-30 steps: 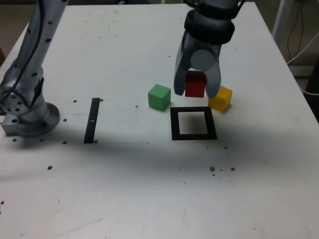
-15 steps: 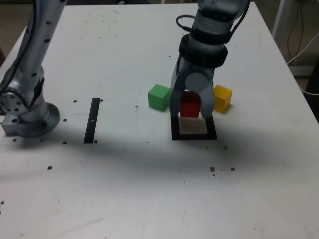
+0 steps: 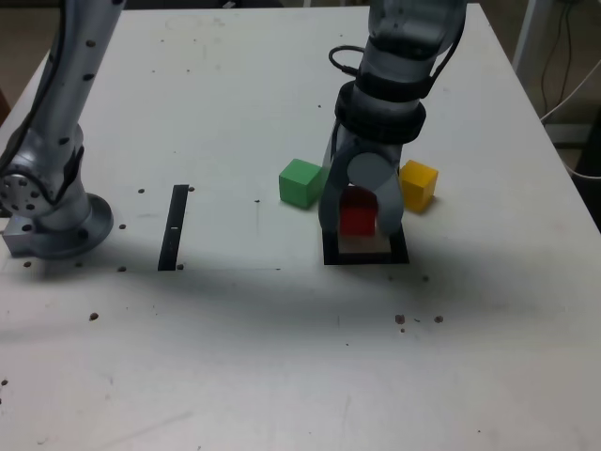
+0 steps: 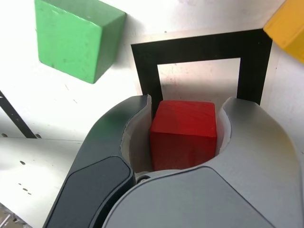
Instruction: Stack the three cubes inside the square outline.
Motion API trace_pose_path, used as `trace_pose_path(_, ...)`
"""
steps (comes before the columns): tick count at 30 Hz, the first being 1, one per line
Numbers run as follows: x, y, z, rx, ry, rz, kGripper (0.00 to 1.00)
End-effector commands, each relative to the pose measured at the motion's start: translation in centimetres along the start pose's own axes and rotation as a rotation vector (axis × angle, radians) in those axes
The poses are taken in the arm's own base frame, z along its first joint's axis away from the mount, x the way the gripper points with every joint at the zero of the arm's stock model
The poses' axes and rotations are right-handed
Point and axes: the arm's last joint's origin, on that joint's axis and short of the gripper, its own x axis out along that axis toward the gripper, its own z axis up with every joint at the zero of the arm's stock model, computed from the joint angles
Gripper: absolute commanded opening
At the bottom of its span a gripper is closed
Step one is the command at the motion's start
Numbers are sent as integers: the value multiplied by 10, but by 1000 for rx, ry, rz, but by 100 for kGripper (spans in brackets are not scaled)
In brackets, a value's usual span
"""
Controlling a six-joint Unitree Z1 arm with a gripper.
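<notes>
My gripper is shut on the red cube and holds it low over the black square outline, whose white centre is partly hidden by the fingers. I cannot tell whether the red cube touches the table. The green cube sits just outside the outline, toward the exterior view's left. The yellow cube sits outside it toward the exterior view's right, behind the gripper.
A straight black strip lies on the white table toward the exterior view's left. The arm's grey base stands at the far left edge. Small dark specks dot the tabletop.
The gripper has carried the red cube from beside the yellow cube forward and down over the square outline. The green and yellow cubes have stayed put.
</notes>
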Motion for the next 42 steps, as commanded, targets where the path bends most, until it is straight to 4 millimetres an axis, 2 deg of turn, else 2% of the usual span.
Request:
trace_pose_path(1,2,-1,1,0,0,-5,39)
trace_pose_path(20,16,-1,10,2,5,-12,40)
trace_pose_path(22,17,-1,10,2,4,-12,46)
trace_pose_path(27,18,-1,11,11,-8,-10,83)
trace_pose_path(29,18,-1,11,14,-12,-8,92)
trace_pose_path(42,13,-1,0,15,-19,-1,96)
